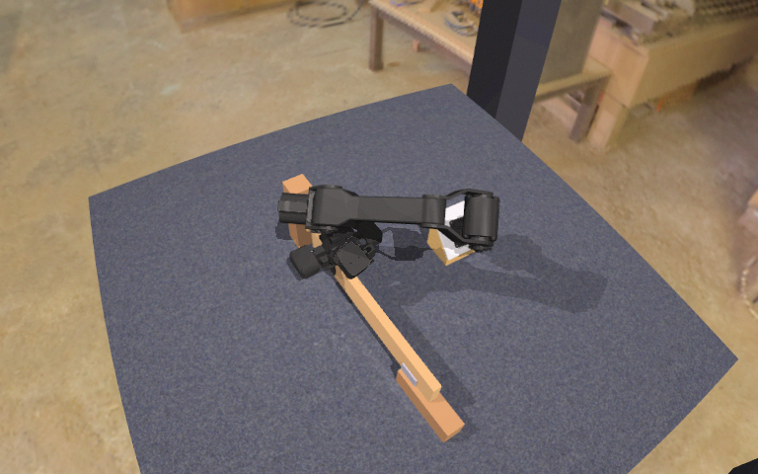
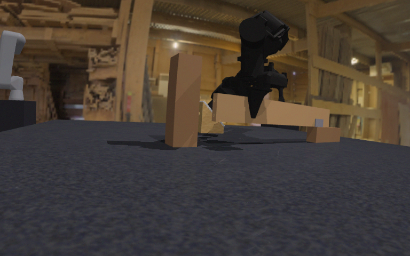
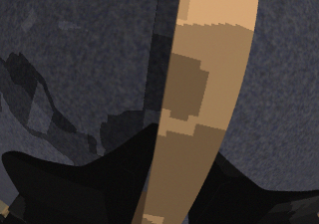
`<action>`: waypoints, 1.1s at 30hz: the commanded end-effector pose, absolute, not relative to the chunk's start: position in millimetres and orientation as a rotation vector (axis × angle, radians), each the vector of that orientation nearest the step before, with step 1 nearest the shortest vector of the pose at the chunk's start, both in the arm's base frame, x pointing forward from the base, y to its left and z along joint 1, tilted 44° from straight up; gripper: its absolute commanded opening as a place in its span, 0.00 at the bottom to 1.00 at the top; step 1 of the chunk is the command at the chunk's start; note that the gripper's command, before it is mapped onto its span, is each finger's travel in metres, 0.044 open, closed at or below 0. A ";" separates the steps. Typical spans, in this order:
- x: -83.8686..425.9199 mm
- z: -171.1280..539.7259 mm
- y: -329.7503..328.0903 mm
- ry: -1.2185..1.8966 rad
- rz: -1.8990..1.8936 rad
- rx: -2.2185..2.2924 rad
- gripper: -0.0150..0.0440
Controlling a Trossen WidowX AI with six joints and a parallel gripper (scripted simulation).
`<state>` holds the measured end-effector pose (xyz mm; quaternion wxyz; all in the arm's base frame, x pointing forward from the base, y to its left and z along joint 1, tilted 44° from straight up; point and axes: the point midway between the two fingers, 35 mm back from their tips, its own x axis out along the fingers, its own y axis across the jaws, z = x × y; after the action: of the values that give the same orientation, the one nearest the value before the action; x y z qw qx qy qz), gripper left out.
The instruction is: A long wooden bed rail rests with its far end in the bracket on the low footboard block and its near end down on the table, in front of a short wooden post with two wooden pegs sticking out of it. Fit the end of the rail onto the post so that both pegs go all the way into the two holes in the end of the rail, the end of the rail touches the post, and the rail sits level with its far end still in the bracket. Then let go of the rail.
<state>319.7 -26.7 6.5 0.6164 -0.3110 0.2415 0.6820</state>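
Observation:
The long wooden rail [image 1: 389, 323] [image 2: 286, 112] [image 3: 214, 45] is raised off the table and looks close to level. Its far end rests at the grey bracket [image 1: 409, 373] [image 2: 318, 122] on the low footboard block [image 1: 444, 417] [image 2: 323, 135]. The upright post [image 1: 297, 183] [image 2: 184, 101] stands beyond the rail's near end, with a narrow gap between them in the exterior view. The pegs and holes cannot be made out. My gripper [image 2: 254, 114] [image 3: 171, 132] is shut on the rail near its post end, one finger on each side. The arm hides that end in the top view.
A wooden wedge-shaped block [image 1: 447, 249] [image 2: 210, 123] with a white sloping face stands behind the rail's near end, under the arm in the top view. A dark column [image 1: 512, 70] rises at the table's back edge. A pale robot-like shape [image 2: 6, 60] stands in the background.

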 end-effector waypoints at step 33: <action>321.6 -0.6 -37.0 0.558 1.565 -0.721 0.25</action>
<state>320.8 -33.8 -0.1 0.6165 -0.3109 0.2416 0.6819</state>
